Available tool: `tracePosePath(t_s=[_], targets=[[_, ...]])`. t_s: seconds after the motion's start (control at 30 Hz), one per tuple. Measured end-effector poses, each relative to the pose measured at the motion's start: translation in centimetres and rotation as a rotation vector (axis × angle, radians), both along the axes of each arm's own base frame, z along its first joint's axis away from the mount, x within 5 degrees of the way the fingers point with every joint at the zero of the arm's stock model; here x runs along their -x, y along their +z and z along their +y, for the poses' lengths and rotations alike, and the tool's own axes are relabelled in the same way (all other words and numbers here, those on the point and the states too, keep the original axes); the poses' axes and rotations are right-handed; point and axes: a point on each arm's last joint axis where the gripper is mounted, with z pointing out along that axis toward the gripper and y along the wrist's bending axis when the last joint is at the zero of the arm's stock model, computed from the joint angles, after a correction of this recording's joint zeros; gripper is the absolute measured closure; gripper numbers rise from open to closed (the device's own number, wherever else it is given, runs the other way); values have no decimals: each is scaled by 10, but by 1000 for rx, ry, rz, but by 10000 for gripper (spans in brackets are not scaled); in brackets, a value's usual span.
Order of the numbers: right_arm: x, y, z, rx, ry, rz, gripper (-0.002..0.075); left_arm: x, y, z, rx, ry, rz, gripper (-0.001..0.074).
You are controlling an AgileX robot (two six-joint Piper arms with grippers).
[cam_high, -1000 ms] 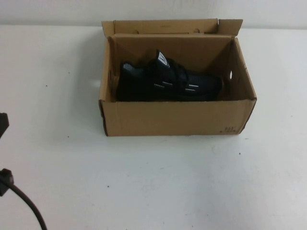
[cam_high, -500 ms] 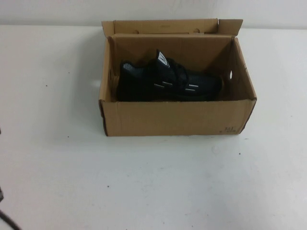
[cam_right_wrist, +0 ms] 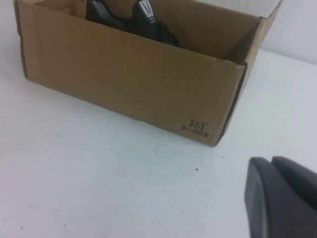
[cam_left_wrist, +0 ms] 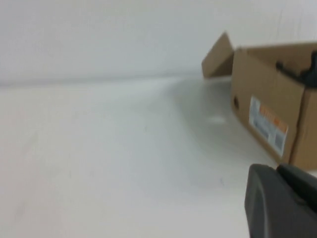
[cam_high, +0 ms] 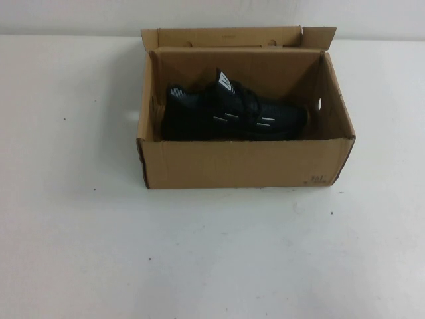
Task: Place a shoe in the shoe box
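Note:
The black shoe (cam_high: 232, 114) lies on its sole inside the open brown shoe box (cam_high: 246, 163), toe toward the right, at the far middle of the white table. Neither gripper shows in the high view. In the left wrist view my left gripper (cam_left_wrist: 275, 171) is shut and empty, low over the table, apart from the shoe box (cam_left_wrist: 265, 94), whose end carries a label; a bit of the shoe (cam_left_wrist: 303, 73) shows over the rim. In the right wrist view my right gripper (cam_right_wrist: 270, 164) is shut and empty, in front of the shoe box (cam_right_wrist: 129, 74), with the shoe (cam_right_wrist: 143, 20) inside.
The white table (cam_high: 212, 252) spreads wide in front of and beside the box. The box's back flaps (cam_high: 232, 36) stand up near the rear wall. Small dark specks dot the tabletop.
The left arm's dark parts and cable at the left edge of the high view have drawn back out of sight. The shoe and box have not moved.

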Motion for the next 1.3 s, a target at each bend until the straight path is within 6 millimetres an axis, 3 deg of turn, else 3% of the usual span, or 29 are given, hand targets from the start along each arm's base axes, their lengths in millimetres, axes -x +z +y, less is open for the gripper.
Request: tracePosePath(t_s=[0.27, 1.1, 1.3], targets=[[0, 0, 0, 0, 0, 0, 743, 2, -32, 4, 32, 79, 253, 736], [0, 0, 0, -1, -1, -1, 743, 3, -33, 5, -1, 87, 256, 736], [3, 4, -8, -22, -121, -59, 743, 3, -33, 5, -1, 87, 256, 736]])
